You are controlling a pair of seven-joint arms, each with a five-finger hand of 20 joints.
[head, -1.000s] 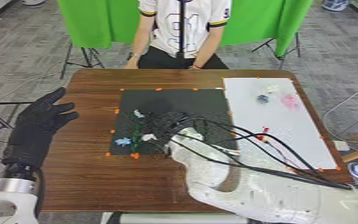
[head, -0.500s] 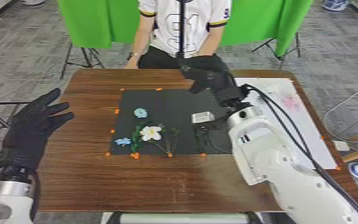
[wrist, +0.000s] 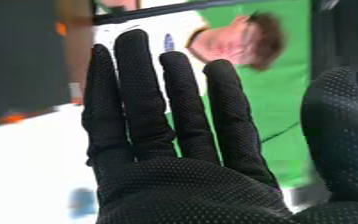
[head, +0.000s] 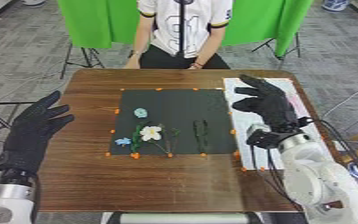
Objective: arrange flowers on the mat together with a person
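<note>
In the head view, my right hand (head: 271, 106) is over the white sheet, open and holding nothing; in the right wrist view the right hand (wrist: 189, 185) has straight, spread fingers. My left hand (head: 35, 122) stays open left of the mat. On the dark mat (head: 171, 102) lie a white flower (head: 151, 133), a light blue flower (head: 140, 113) above it, and a blue flower (head: 123, 141) near the mat's left edge. Green stems (head: 201, 136) lie to the right of the white flower.
The white sheet (head: 248, 150) lies right of the mat, partly under my right hand and arm. Orange marks (head: 135, 155) line the mat's edges on the brown table (head: 158, 185). A blue thing (wrist: 81, 202) on the sheet shows beside my palm in the right wrist view.
My right hand has moved from over the mat, past its far right corner, to over the white sheet. The flowers it covered are now in sight. My left hand has barely moved.
</note>
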